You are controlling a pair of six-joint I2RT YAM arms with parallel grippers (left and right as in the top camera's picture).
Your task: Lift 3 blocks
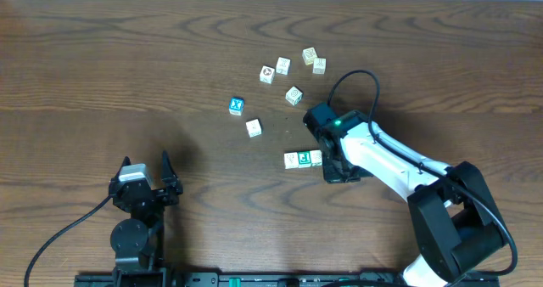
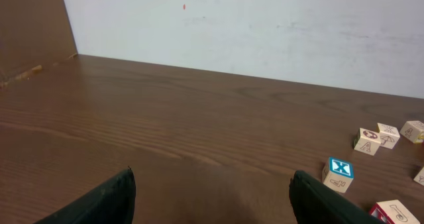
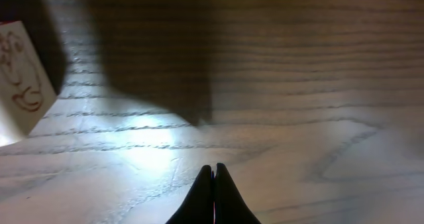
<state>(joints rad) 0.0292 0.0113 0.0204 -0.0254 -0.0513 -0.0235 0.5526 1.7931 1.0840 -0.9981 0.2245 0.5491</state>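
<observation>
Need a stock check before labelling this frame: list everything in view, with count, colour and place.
row of blocks: three; cream with green mark, green-faced, plain cream; side by side right of the table's centre, just left of the right claw.
blue-faced block: one; blue with a white letter; near the centre.
other cream blocks: six; four clustered toward the far edge, one below them, one beside the blue-faced block.
table: one; dark brown wood.
wall: white; behind the far edge.
left claw: one; black; open and empty, near edge, left.
right claw: one; black; shut and empty, low over the table beside the row.
</observation>
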